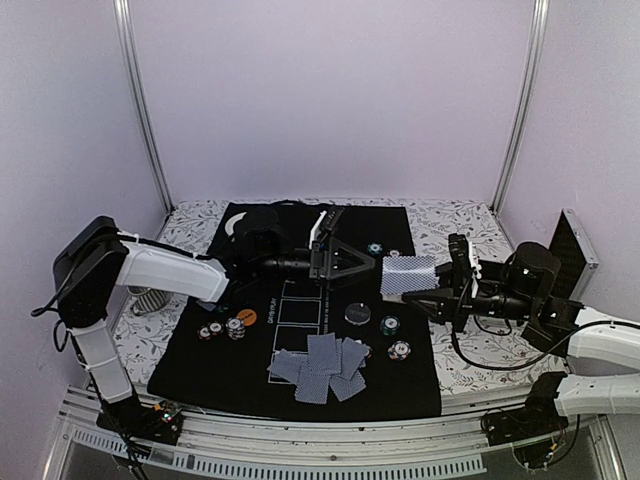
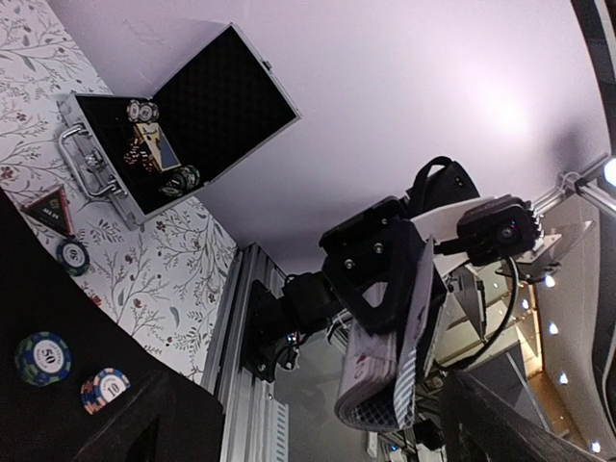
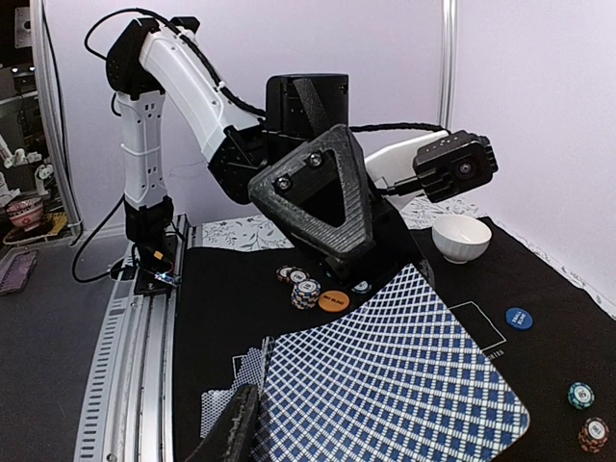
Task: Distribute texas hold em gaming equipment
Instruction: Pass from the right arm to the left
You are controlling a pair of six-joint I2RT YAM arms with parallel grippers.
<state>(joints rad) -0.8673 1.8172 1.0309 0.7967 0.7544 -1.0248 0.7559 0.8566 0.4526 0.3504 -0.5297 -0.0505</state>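
Two claws meet over the middle of the worktop. My right claw (image 1: 435, 287) is clenched on the deck of cards (image 1: 408, 275), holding it above the right half of the black mat (image 1: 200, 350), backs up, its long axis pointing across at my left claw (image 1: 338, 250). That one hangs released, jaws wide, just beside the deck's free end (so it is the nearer one for taking a card). Below the deck lie a black button disc (image 1: 358, 313) and a teal chip stack (image 1: 390, 325). Fanned cards (image 1: 320, 368) lie by the mat's near edge, and more chips (image 1: 235, 326) sit toward the worktop's left edge. Nothing stands between claw and deck, I judge.
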